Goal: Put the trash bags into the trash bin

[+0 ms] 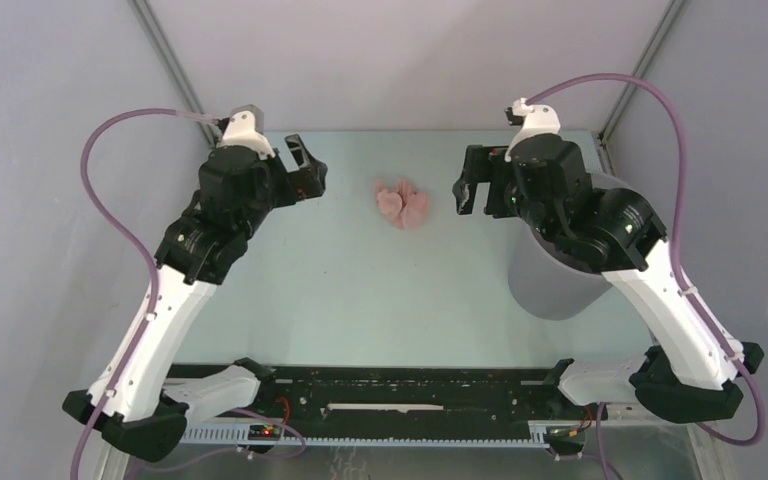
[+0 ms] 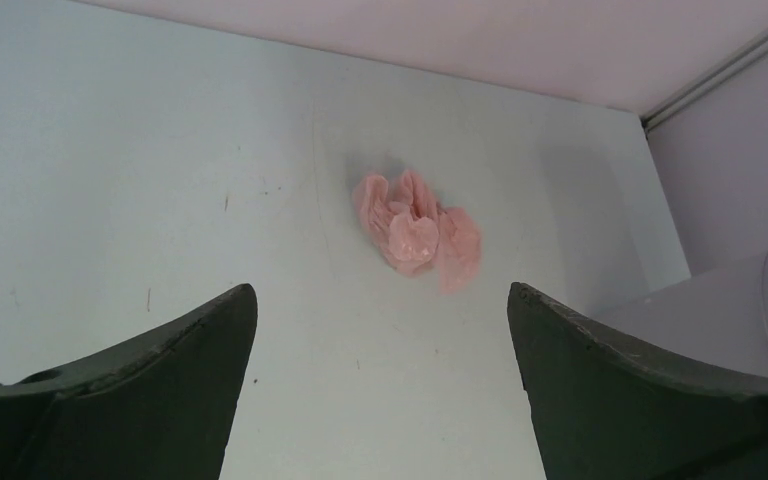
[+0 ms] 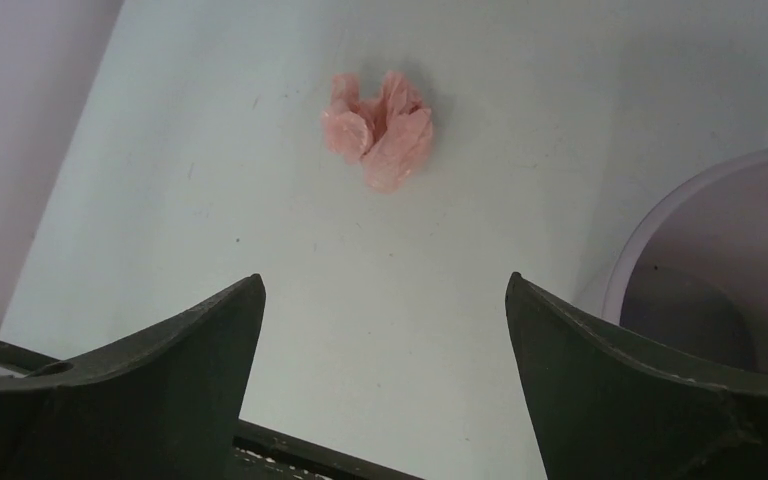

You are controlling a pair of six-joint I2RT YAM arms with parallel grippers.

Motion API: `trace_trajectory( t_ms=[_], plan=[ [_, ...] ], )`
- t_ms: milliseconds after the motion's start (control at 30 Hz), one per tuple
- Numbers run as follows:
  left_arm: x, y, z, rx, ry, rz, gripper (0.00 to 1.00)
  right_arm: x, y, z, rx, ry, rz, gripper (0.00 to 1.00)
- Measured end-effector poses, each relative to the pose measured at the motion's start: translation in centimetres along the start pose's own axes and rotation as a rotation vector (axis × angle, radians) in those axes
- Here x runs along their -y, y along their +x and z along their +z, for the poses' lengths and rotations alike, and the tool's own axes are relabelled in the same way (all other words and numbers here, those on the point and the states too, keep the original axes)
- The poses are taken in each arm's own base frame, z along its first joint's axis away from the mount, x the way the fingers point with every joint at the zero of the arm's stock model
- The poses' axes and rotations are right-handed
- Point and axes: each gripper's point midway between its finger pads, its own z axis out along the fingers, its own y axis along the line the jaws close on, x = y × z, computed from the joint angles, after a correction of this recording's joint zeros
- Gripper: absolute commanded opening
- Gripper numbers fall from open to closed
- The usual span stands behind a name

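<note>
Holding left hand and right hand spread apart, empty, flanking the crumpled pale-pink plastic film bag at the worktop's twelve o'clock for pinching; standing the round grey plastic bin at four o'clock.

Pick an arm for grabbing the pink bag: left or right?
Right. Left claw and right claw are open, similarly near the trash bag, but the trash bin stands on the right claw's side: likely shorter carry.

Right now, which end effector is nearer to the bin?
The right end effector: its arm hangs over the grey bin, while the left end effector is beyond the pink bag.
</note>
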Motion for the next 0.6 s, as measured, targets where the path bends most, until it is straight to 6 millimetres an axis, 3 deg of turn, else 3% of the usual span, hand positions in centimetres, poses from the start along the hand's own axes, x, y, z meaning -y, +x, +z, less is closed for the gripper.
trace_trajectory(
  t_ms=[167,333,433,600],
  plan=[
    [0.6,2.0,1.8,-0.071,0.017,-0.006,1.0,-0.1,1.0,0.5,-0.036,0.025,-0.033,1.0],
    [1.6,5.4,5.5,-0.19,0.028,-0.032,1.0,0.4,1.3,-0.1,-0.055,0.04,-0.048,1.0],
    [2.4,8.1,8.1,-0.276,0.037,-0.058,1.0,0.8,1.5,-0.6,-0.065,0.047,-0.054,1.0],
    [3.7,14.5,13.3,-0.457,0.067,-0.11,1.0,1.7,1.9,-2.3,-0.077,0.044,-0.046,1.0]
  ],
)
